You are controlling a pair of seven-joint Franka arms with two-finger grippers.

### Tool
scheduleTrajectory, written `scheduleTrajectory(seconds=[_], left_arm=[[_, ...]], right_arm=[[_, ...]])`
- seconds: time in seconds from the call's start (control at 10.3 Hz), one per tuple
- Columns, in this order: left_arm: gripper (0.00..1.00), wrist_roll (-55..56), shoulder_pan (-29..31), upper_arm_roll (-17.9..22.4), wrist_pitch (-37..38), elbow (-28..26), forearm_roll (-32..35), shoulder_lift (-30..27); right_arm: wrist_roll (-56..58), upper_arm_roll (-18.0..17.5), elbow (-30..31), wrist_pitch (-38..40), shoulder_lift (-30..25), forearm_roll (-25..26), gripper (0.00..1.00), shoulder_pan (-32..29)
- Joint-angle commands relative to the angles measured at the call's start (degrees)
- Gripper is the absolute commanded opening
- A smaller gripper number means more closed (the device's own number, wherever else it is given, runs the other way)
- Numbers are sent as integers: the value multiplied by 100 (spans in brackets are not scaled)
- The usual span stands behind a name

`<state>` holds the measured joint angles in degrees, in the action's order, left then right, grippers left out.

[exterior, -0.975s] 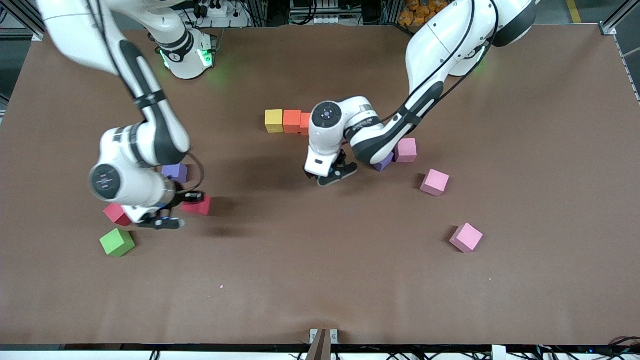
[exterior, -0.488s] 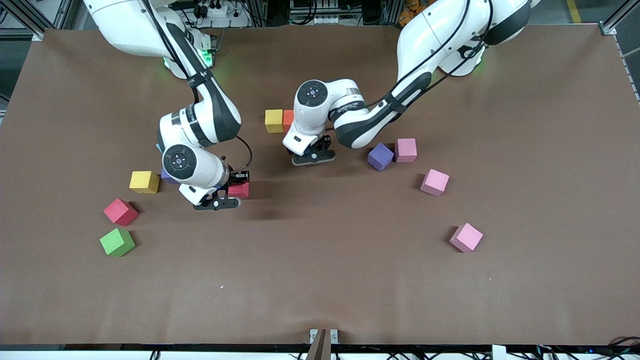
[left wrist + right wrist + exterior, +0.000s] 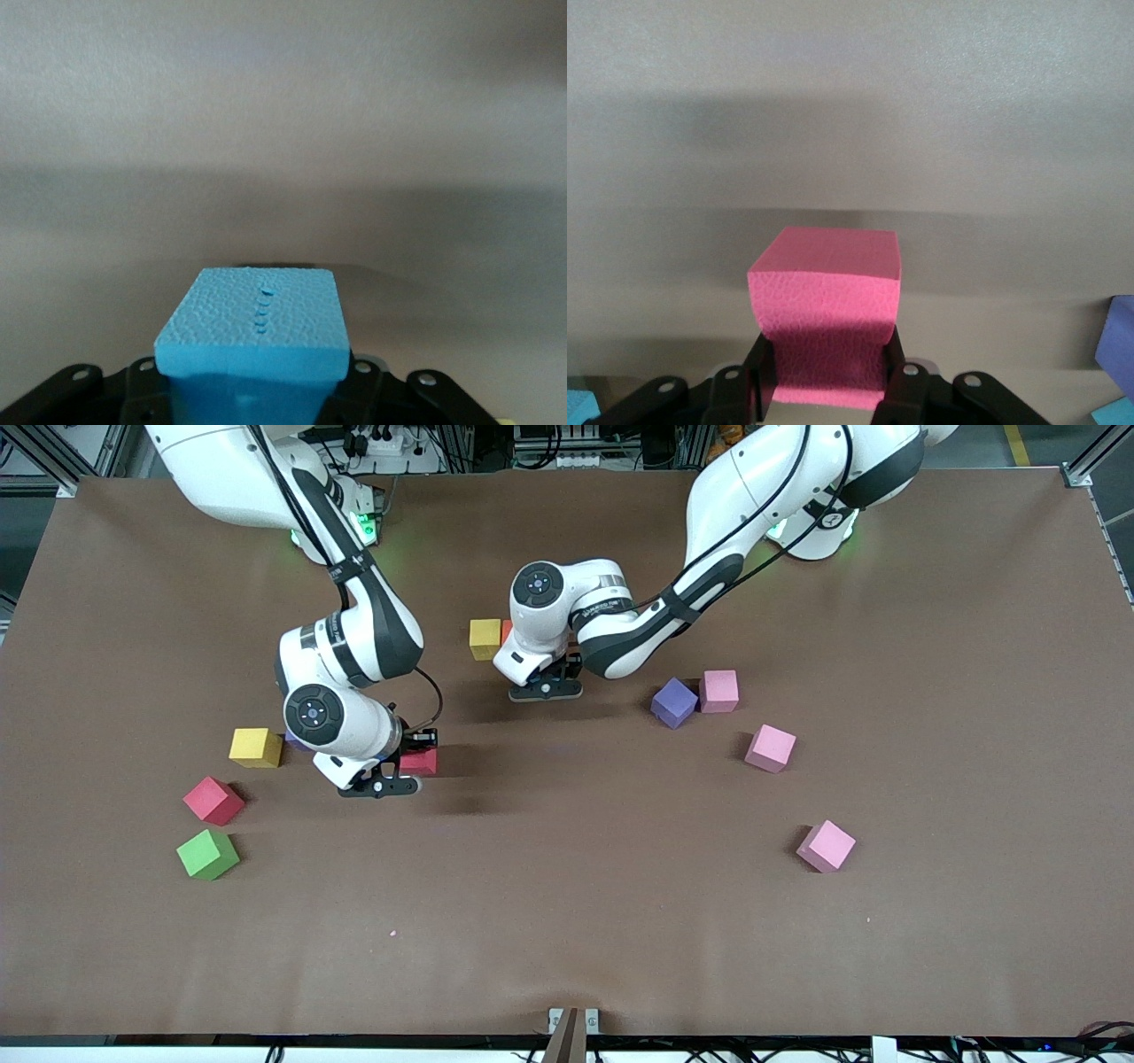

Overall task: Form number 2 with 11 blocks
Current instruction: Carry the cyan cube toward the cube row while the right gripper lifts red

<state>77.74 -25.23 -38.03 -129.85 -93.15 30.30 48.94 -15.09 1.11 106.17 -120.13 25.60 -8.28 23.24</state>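
Brown table [image 3: 567,921] bears only a started row [image 3: 485,638]; left gripper [image 3: 257,403] clamps a blue block [image 3: 257,323]; right gripper [image 3: 828,390] clamps a red block [image 3: 824,310]; most remain loose.

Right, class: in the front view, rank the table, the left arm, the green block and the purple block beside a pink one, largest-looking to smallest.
1. table
2. left arm
3. green block and purple block: they look alike, so unranked.
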Motion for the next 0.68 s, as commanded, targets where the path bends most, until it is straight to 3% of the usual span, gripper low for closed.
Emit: scheduleTrajectory(seconds=[0.0, 0.49, 0.59], left_arm=[[9, -136, -70, -29, 197, 51, -86, 36], [10, -145, -219, -11, 268, 16, -86, 116], [30, -145, -237, -20, 259, 25, -86, 116]], right_arm=[[129, -49, 105, -28, -99, 46, 42, -161], [340, -40, 140, -54, -99, -234, 42, -232], [340, -40, 140, -46, -99, -244, 42, -206]])
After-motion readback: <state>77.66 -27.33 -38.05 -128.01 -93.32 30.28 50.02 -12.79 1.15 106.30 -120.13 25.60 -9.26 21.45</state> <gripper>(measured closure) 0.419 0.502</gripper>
